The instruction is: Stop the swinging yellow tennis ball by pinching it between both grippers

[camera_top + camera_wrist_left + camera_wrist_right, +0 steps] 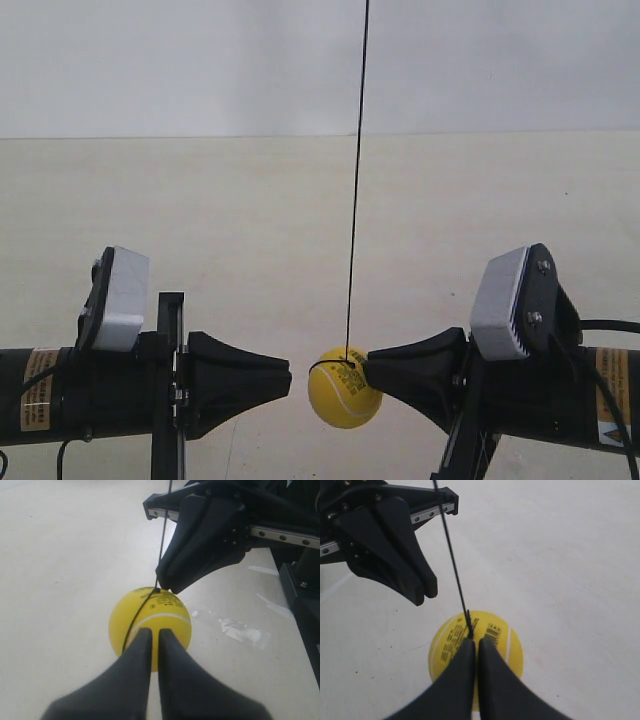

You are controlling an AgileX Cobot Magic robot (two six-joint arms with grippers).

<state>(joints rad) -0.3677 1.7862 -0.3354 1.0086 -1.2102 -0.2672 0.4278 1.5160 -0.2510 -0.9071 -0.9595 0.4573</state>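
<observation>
The yellow tennis ball [345, 395] hangs low over the table on a thin black string [356, 180], between two black wedge-jawed grippers. My right gripper [370, 358], the one at the exterior view's right, is shut and its tip touches the ball's upper side by the barcode sticker. My left gripper [290, 375] is shut too, its tip a small gap short of the ball. In the left wrist view the ball [172, 625] sits just past my left gripper [155, 632], with the right gripper [167, 586] on top of it. The right wrist view shows the ball [512, 650] against my right gripper [475, 642].
A pale tabletop [200, 220] runs back to a white wall [150, 60]. A grey-white box [125, 295] sits on each wrist. A patch of clear tape [242, 631] lies on the table near the right arm's base.
</observation>
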